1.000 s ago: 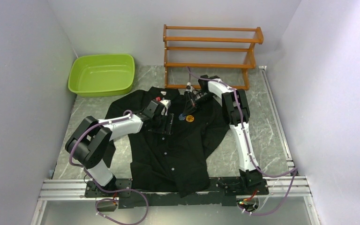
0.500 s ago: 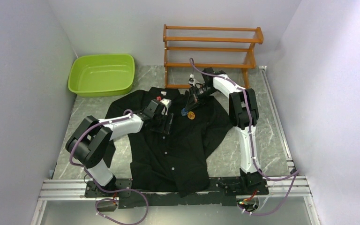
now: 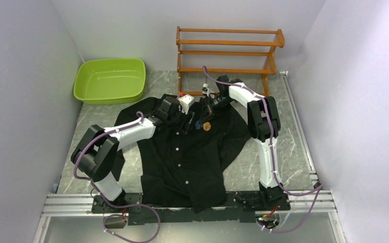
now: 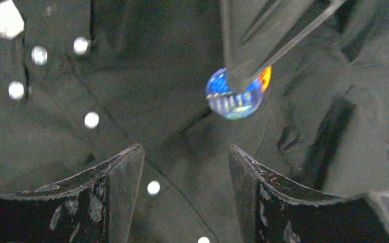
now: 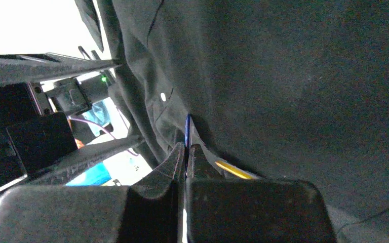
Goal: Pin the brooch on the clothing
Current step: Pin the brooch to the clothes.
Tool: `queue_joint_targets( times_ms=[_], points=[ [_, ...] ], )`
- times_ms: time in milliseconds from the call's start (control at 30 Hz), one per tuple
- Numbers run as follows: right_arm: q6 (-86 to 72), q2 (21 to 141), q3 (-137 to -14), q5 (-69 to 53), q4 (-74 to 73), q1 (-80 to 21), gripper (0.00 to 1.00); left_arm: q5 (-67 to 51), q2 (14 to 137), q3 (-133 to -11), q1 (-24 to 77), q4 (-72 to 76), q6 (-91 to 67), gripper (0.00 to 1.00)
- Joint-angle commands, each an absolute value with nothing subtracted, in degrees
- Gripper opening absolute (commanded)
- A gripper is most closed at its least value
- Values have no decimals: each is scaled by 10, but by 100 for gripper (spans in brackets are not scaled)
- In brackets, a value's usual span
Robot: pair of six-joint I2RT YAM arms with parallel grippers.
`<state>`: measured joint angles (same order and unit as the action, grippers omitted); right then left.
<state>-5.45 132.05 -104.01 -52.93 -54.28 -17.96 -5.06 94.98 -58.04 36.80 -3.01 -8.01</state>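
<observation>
Right, your right gripper (image 5: 186, 148) has its fingers pinched together on the thin blue edge of the brooch (image 4: 233, 97), with a sliver of the orange face peeking out behind. It sits at the cloth of the clothing (image 3: 182, 162), on the chest panel right of the white buttons (image 4: 91, 120), toward its far end. Your left gripper (image 4: 185, 158) hangs just to the left of it, fingers apart, holding nothing. I'd call the carry done. Whether the pin has bitten the fabric I can't tell, so fastening and letting go look left to do.
</observation>
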Motion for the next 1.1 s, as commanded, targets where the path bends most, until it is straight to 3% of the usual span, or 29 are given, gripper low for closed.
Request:
queue_joint_targets(
  times_ms=[0, 267, 533, 867, 1067],
  points=[
    [-58, 1268, -1037, -529, -533, -180, 0, -112, 957, -578, 384, 98, 21, 68],
    [-50, 1264, -1024, -510, -540, -175, 0, -149, 1002, -574, 398, 158, 92, 63],
    [-53, 1242, -997, -487, -534, -169, 0, -177, 991, -488, 407, 283, 155, 61],
    [-54, 1214, -951, -455, -523, -162, 0, -142, 1012, -494, 407, 257, 174, 61],
    [-59, 1186, -935, -470, -511, -159, 0, -104, 1047, -483, 399, 268, 198, 49]
  ],
)
